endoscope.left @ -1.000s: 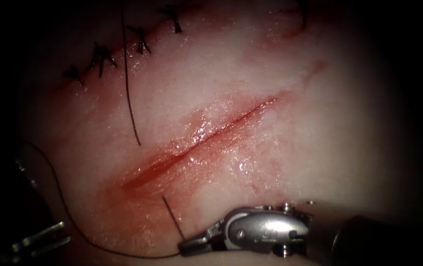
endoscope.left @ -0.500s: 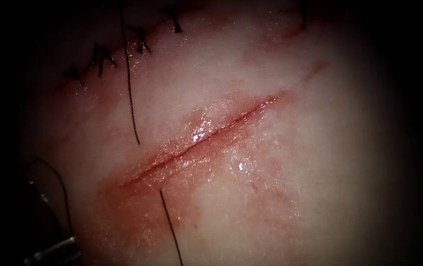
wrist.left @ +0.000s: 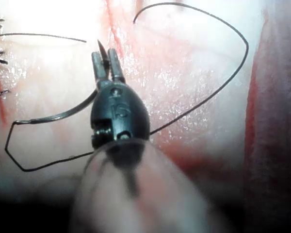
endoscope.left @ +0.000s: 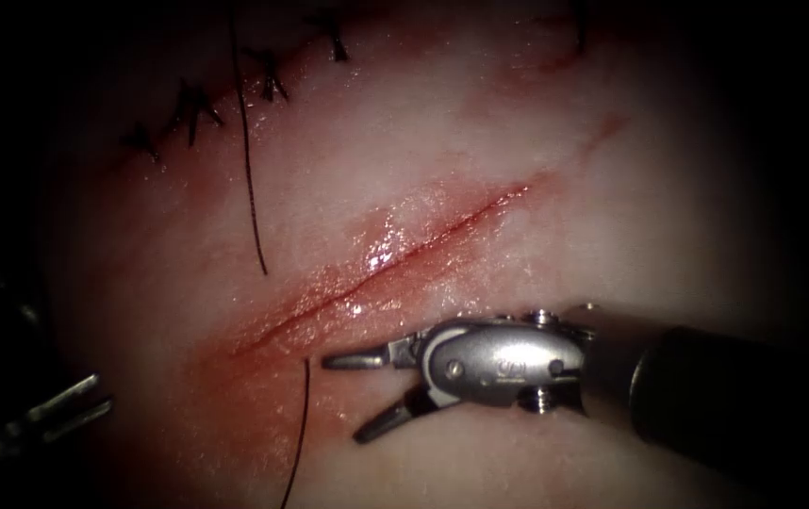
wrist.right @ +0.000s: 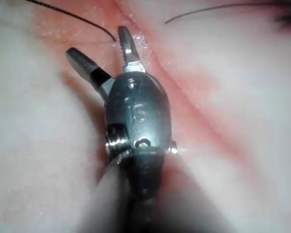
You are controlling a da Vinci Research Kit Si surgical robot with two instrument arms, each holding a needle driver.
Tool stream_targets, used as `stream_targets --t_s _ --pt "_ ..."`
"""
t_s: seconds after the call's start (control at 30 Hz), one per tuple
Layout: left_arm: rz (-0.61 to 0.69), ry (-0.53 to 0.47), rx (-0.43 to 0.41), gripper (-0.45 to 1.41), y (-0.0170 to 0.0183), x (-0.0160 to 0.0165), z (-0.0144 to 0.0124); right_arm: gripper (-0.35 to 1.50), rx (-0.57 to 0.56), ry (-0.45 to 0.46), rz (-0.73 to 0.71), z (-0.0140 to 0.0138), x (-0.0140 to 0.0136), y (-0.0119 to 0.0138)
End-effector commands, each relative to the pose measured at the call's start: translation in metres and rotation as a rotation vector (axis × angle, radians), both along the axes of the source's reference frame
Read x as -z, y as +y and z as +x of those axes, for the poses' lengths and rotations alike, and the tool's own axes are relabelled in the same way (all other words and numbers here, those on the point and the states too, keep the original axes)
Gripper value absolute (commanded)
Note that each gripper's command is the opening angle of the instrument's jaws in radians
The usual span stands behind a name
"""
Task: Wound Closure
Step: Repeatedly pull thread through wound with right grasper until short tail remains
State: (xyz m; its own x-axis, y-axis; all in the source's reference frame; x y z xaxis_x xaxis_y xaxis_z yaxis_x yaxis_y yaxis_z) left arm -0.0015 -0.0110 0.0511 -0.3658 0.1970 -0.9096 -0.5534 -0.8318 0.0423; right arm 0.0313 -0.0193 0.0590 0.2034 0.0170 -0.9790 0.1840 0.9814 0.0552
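The needle (wrist.left: 63, 115) sits gripped near its point in my left tool (wrist.left: 106, 65), off to the left of the cut (endoscope.left: 376, 269), out of the tissue (endoscope.left: 612, 217). My right tool (endoscope.left: 353, 396) holds nothing, jaws spread wide just right of the cut beside the thread (endoscope.left: 299, 424), seemingly ready to grasp.

Pale pink tissue (endoscope.left: 555, 188), red cut (endoscope.left: 395, 264), black thread (endoscope.left: 252, 188).

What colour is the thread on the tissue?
Black; the thread shows best in the left wrist view, against the pale tissue.

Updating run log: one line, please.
left tool: shut on needle near tip, outside tissue | right tool: open, empty, right of cut
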Motion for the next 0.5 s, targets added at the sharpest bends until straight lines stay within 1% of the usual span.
stream_targets --t_s 0.03,0.13,0.2,0.3,0.33,0.37,0.43,0.47,0.5 --pt "-0.002 0.0 0.0 -0.45 0.0003 -0.0006 -0.0004 1.25 0.003 0.004 -0.005 0.0013 -0.0016 0.0005" --pt "-0.002 0.001 0.001 -0.45 0.0002 -0.0004 -0.0004 1.21 0.019 0.006 -0.007 0.0029 -0.003 0.0007" --pt "-0.002 0.002 0.001 -0.45 0.0002 -0.0004 -0.0004 1.2 0.021 0.009 -0.007 0.0035 -0.0032 0.0007" --pt "-0.003 0.003 0.002 -0.45 0.0001 -0.0004 -0.0005 1.1 0.04 0.018 -0.007 0.0047 -0.0033 0.0004" --pt "-0.003 0.003 0.003 -0.45 0.0001 -0.0004 -0.0006 1.03 0.043 0.021 -0.007 0.0049 -0.0033 0.0004" --pt "-0.003 0.006 0.005 -0.45 0.0 -0.0004 -0.0006 0.89 0.048 0.026 -0.008 0.005 -0.0033 0.0004" --pt "-0.004 0.007 0.006 -0.45 0.0 -0.0004 -0.0007 -0.15 0.094 0.045 0.0 0.0048 -0.0034 0.0001" --pt "-0.004 0.007 0.006 -0.45 -0.0001 -0.0004 -0.0007 -0.35 0.102 -0.014 0.039 0.0047 -0.0035 0.0001" --pt "-0.005 0.006 0.005 -0.45 -0.0001 -0.0004 -0.0007 -0.35 0.1 -0.029 0.041 0.0044 -0.0034 0.0"
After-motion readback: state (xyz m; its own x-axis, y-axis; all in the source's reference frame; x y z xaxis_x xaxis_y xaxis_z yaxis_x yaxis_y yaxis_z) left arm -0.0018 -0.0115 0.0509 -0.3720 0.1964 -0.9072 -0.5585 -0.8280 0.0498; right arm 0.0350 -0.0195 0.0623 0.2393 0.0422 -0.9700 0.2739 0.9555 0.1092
